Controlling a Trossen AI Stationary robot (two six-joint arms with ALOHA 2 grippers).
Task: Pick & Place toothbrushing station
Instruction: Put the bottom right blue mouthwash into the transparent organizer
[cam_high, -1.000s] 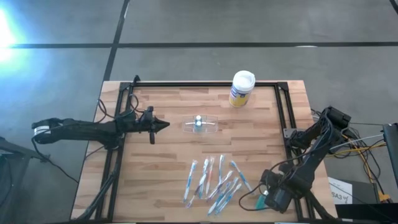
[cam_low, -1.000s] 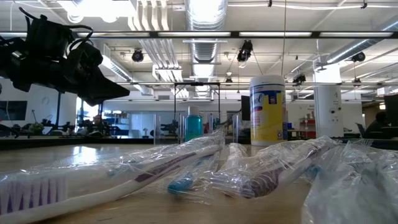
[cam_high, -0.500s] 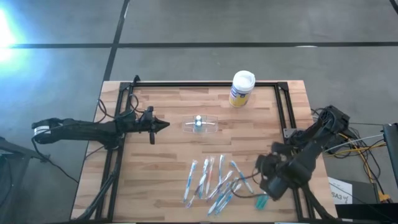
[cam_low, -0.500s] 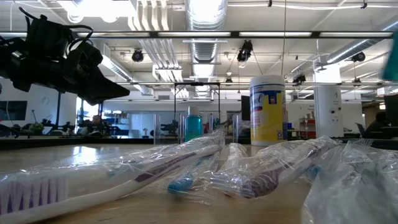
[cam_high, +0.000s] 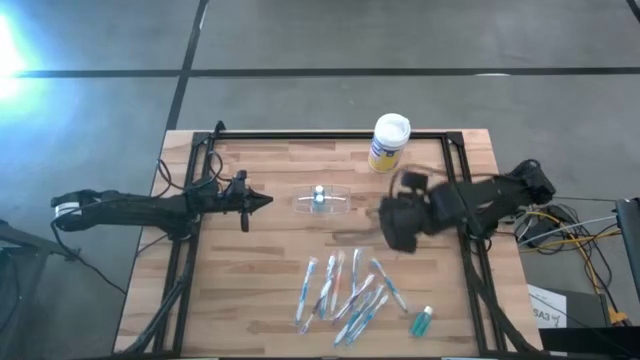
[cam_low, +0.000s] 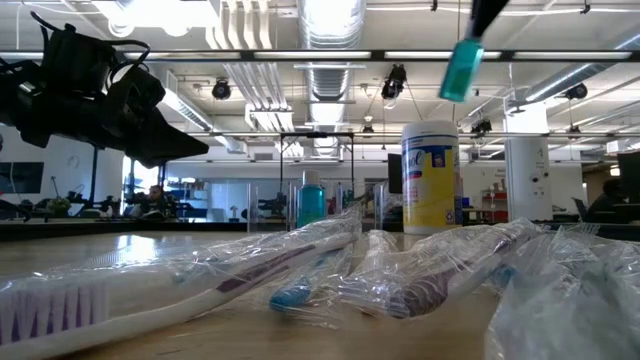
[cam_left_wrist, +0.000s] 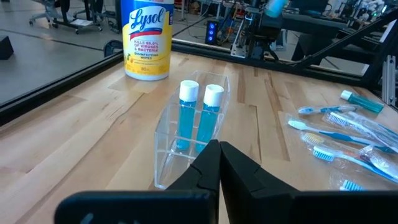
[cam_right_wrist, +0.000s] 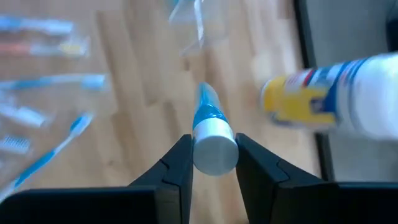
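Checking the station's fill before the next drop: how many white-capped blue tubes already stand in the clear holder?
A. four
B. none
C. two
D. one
C: the left wrist view shows two white-capped blue tubes side by side in the clear holder, while the right gripper holds another tube.

Pale wood-plank table (cam_high: 280, 290), matt, visible grain. Clear glossy plastic toothbrushing station (cam_left_wrist: 186, 140), blue tubes (cam_left_wrist: 198, 118) with white caps inside. Crinkled glossy film around plastic toothbrushes (cam_high: 345, 290). Canister (cam_left_wrist: 147, 37): glossy printed yellow-blue label, white plastic lid (cam_high: 391, 128). Matt black frame rails (cam_high: 330, 137). Smooth grey floor (cam_high: 400, 40)
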